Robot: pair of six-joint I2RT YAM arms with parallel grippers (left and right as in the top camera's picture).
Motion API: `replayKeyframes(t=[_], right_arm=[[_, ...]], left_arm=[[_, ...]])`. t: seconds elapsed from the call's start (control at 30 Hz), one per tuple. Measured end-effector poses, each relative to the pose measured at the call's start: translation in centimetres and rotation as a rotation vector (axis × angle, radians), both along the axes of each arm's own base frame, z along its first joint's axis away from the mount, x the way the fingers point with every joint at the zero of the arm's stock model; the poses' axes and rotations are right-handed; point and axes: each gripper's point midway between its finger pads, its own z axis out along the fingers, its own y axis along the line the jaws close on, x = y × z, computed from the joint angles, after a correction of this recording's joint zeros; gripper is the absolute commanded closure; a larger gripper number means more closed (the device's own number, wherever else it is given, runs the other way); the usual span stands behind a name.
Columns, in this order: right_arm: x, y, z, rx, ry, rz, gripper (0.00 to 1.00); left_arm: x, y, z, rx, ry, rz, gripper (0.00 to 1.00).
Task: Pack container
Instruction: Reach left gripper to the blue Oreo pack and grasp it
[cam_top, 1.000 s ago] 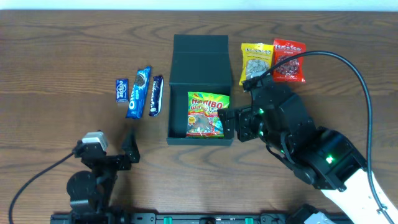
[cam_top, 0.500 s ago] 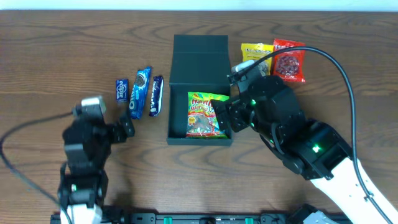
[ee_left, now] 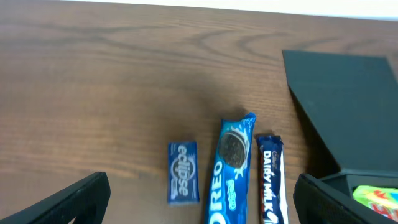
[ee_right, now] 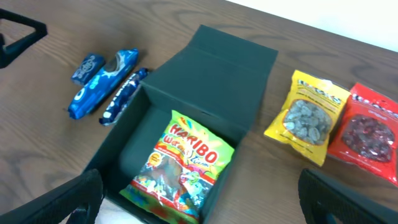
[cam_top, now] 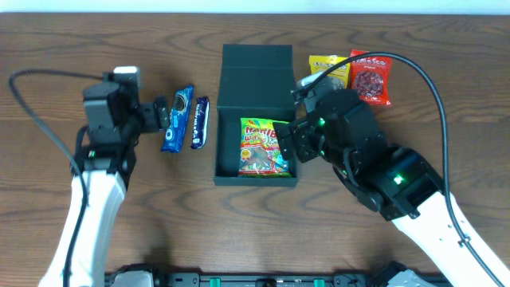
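The dark teal container point(cam_top: 255, 80) stands open at the table's middle, lid flap laid back, with a Haribo bag point(cam_top: 263, 149) inside; both show in the right wrist view, the container point(ee_right: 230, 62) and the bag point(ee_right: 180, 165). My right gripper point(cam_top: 287, 143) is open and empty over the container's right wall point(ee_right: 205, 208). My left gripper point(cam_top: 157, 118) is open and empty above the snack bars point(ee_left: 202, 208). Below it lie an Eclipse pack point(ee_left: 183, 180), an Oreo pack point(ee_left: 231, 171) and a Dairy Milk bar point(ee_left: 270, 180).
The Oreo pack point(cam_top: 177, 118) and Dairy Milk bar point(cam_top: 200, 122) lie left of the container. A yellow snack bag point(cam_top: 328, 68) and a red one point(cam_top: 371, 77) lie at its back right. Cables loop over the table behind both arms.
My left arm has swung from the table's front edge up to the snack bars at the left. My right gripper has shifted slightly back and left over the container's right wall.
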Motion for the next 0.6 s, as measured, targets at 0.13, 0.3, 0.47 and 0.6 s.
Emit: replayKeyframes(t=[0.13,0.3,0.47,0.6], right_arm=[[0.4,-0.6,0.0,-0.001,0.000,-0.019,0.01],[0.6,-1.7,-0.4,-0.014,0.016,-0.049,0.01],[0.5,-2.5,-0.9,-0.031,0.040,-0.066,0.01],[0.6,-3.3,-1.3,-0.042,0.058,-0.085,0.01]], left_arm=[[2.0,-2.5,-1.2,0.069,0.038,-0.105,0.05],[3.7,-4.3,-4.7,0.107,0.121,-0.168,0.05],[4.4,-4.4,-8.6,0.092,0.196,-0.159,0.05],[4.9,-4.7,-10.4,0.068,0.215,-0.156,0.05]])
